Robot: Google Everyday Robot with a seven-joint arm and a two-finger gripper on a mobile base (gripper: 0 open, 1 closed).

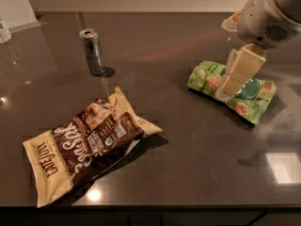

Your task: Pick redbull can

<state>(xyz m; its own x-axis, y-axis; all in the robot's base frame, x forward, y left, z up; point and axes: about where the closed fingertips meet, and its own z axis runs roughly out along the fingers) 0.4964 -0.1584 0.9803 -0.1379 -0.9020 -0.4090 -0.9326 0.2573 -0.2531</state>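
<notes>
The redbull can, slim and silvery-grey with dark bands and a shiny round top, stands upright on the dark countertop at the back left. My gripper, cream-coloured, hangs from the white arm at the right. It is above the left part of a green snack bag, far to the right of the can and not touching it. Nothing shows in its grasp.
A brown and cream snack bag lies at the front left, between the can and the counter's front edge. A white container with a dark label stands at the far left edge. A wall runs along the back.
</notes>
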